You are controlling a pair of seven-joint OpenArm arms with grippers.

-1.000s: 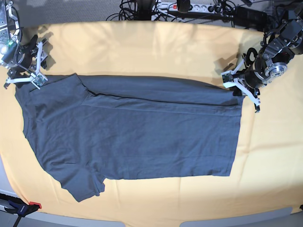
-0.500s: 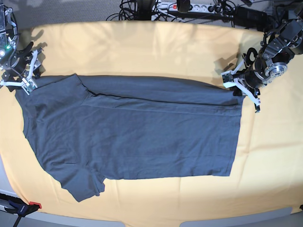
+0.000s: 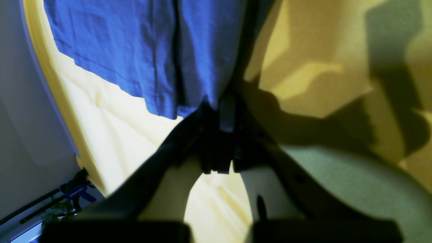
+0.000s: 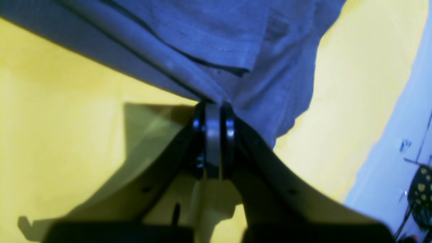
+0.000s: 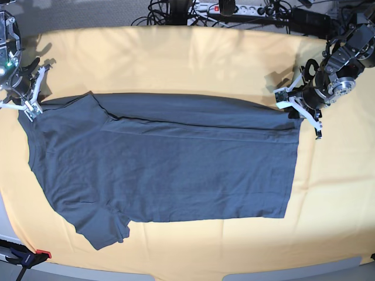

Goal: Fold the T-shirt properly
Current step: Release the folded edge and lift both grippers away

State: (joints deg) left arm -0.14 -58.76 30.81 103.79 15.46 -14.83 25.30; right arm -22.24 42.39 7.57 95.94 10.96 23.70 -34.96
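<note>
One T-shirt lies flat on yellow cloth, folded lengthwise. Two grippers: left gripper closed on hem corner, right gripper closed on shoulder edge. One clamp at table edge.

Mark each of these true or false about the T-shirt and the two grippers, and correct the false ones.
1. The T-shirt lies on a yellow cloth. True.
2. The right gripper has its jaws wide open. False: they are shut on the shirt's edge.
3. The left gripper is at the shirt's hem corner. True.
4. The shirt is rolled into a ball. False: it lies spread flat, one long edge folded over.
5. A power strip sits beyond the cloth. True.
</note>
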